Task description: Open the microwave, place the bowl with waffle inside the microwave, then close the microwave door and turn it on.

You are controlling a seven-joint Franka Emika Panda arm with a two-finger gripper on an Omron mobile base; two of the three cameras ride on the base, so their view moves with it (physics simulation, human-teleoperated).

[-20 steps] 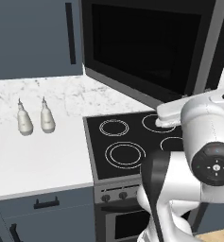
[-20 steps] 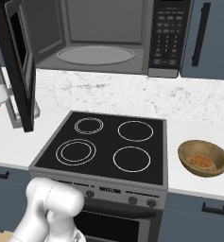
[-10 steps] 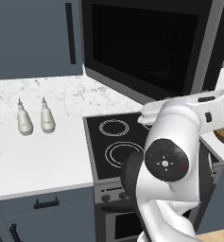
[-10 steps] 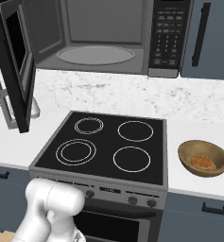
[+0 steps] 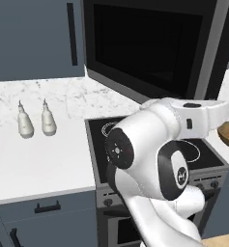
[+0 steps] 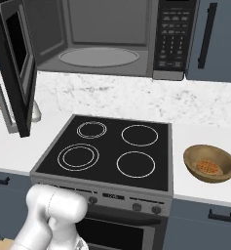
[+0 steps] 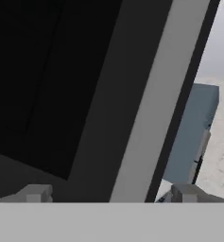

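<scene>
Microwave door (image 6: 14,68) is swung wide at the left of the right base frame, cavity and turntable of the microwave (image 6: 100,41) exposed at top centre, so the opening step looks done. The bowl (image 6: 209,163) with the waffle sits on the counter at lower right, just beside the stovetop (image 6: 109,151), untouched. Gripper (image 7: 108,194) faces the door's grey frame, fingers spread with nothing between them; next move, I'd judge: swing right and drop onto the bowl rim.

Glossy white rounded arm (image 5: 154,159), dark circular joint caps, grey fingertips (image 7: 35,193)
</scene>
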